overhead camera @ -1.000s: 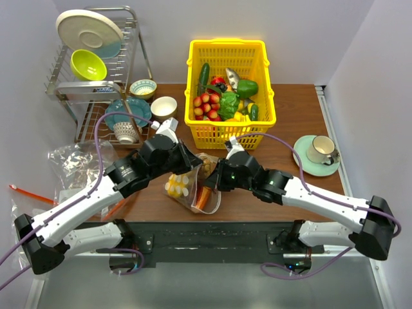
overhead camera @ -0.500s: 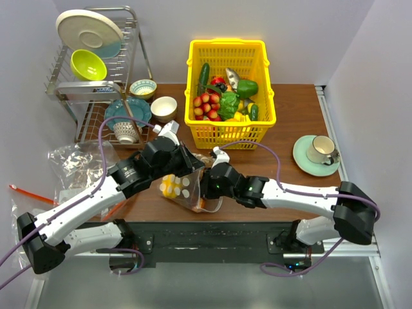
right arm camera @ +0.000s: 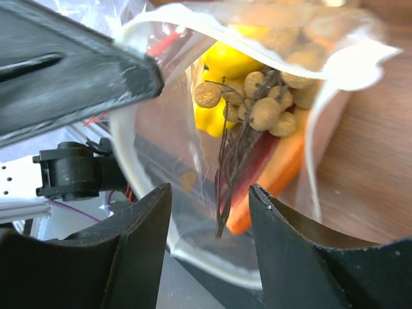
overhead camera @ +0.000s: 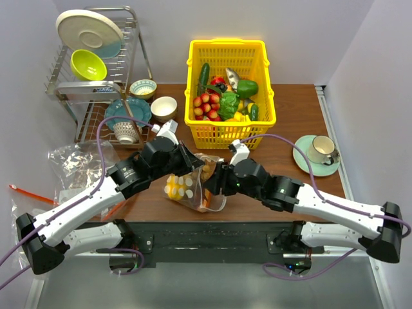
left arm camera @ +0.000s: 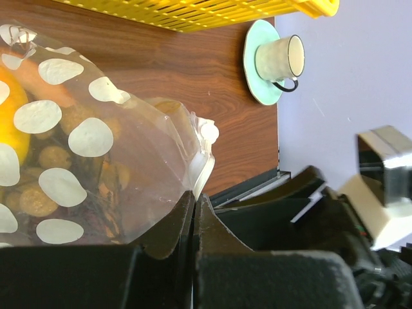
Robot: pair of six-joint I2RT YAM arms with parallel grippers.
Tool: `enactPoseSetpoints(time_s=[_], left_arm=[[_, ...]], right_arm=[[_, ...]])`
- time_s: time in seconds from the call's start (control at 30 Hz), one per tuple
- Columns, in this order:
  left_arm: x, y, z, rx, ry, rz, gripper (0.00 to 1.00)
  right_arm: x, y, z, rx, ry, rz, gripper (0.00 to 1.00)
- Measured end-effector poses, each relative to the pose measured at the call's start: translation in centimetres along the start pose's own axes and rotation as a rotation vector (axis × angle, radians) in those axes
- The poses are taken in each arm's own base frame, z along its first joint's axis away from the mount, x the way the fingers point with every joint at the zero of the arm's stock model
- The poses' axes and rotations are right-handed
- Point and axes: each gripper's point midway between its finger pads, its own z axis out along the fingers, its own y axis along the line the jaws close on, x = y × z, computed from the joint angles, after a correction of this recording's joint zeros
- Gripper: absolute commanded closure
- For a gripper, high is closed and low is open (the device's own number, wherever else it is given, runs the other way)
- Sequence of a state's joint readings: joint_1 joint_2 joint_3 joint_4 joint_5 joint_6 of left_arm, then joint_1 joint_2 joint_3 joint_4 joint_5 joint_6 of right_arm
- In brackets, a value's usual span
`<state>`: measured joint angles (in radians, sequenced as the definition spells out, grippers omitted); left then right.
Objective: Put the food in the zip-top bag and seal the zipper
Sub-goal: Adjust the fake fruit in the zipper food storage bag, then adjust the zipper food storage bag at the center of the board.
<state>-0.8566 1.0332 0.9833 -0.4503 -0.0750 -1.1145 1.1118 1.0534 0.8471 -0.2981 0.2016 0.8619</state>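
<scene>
The left fingers [left arm camera: 168, 235] pinch the edge of the zip-top bag [left arm camera: 96, 161] tight. The right fingers [right arm camera: 138, 248] stand apart, just at its open mouth. The bag is clear and soft with white dots. Bumpy brown berries [right arm camera: 257, 106] and smooth yellow food [right arm camera: 225, 64] sit inside. Below is a brown wood surface [overhead camera: 293, 112].

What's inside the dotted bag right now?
Through the bag: a brown berry cluster, a yellow piece and an orange piece. Anything beneath them is covered.
</scene>
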Motion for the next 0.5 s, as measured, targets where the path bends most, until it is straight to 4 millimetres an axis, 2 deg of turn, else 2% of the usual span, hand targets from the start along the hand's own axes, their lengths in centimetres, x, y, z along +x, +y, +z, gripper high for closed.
enactPoseSetpoints(time_s=[0.13,0.27,0.4,0.5], left_arm=[[-0.1,0.1,0.0,-0.005,-0.006,0.004,1.0],[-0.2,0.2,-0.1,-0.012,-0.008,0.009,1.0],[-0.3,0.2,-0.2,-0.019,-0.012,0.012,1.0],[-0.4,0.3,-0.2,-0.023,-0.014,0.012,1.0]], right_arm=[[-0.9,-0.9,-2.0,0.038,-0.029,-0.021,0.46],[-0.6,-2.6,-3.0,0.1,-0.021,-0.044,0.46],[0.5,-4.1,-2.5,0.15,0.009,-0.064,0.46],[2.4,-5.8,-1.4,0.201,0.063,-0.082,0.52]])
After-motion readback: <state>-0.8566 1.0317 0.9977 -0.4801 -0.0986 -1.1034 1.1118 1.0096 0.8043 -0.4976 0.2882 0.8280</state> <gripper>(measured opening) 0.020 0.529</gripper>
